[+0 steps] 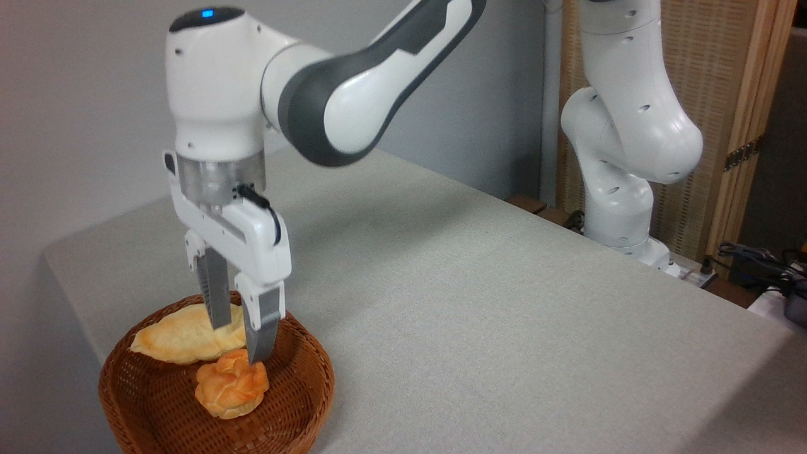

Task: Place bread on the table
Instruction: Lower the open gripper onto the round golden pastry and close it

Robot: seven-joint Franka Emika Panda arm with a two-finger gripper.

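The bread, a small orange-golden bun with a knotted top, is seen in the wicker basket on the table, just below the fingertips. The gripper is held with fingers fully apart, gripping nothing. A longer pale loaf is partly covered behind the rear finger.
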